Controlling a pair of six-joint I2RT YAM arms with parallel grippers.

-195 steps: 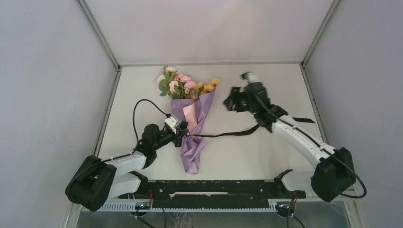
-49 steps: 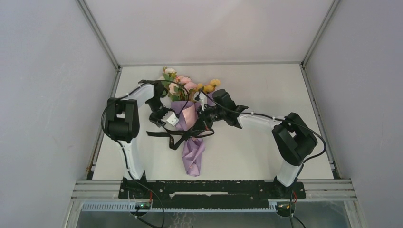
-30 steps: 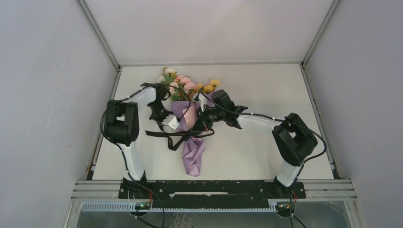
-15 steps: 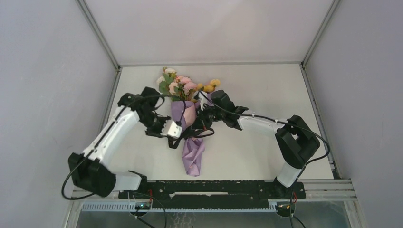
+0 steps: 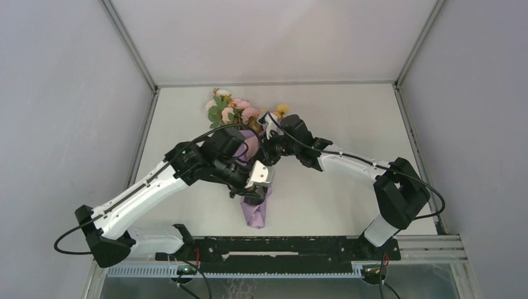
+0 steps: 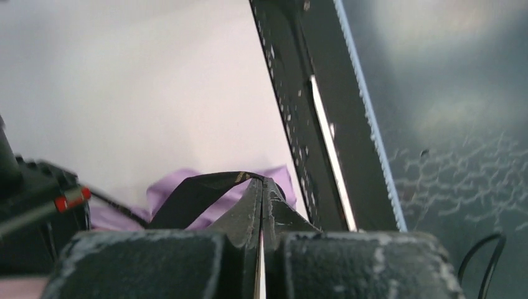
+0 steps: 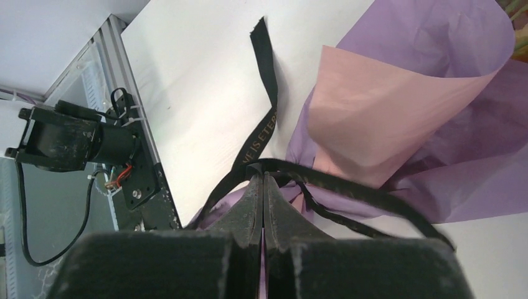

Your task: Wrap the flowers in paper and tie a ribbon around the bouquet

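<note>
From above, the bouquet (image 5: 254,212) lies central, flowers (image 5: 233,112) far; wrapping is done, the knot looks unfinished. The left gripper (image 5: 250,192) reaches across its cone, the right gripper (image 5: 269,149) angles in from the right. Left wrist: jaws pinched tight on the ribbon (image 6: 199,193). Right wrist: jaws clamp ribbon beside the paper (image 7: 398,118).

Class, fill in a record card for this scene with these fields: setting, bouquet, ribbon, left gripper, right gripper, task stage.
setting: white table
bouquet: lies on the table, flowers toward the far edge, purple paper with a pink inner fold
ribbon: dark with faint print, runs across the paper cone, one loose end on the table
left gripper: shut on the ribbon
right gripper: shut on the ribbon
task stage: flowers wrapped; cannot tell whether a knot is tied
</note>
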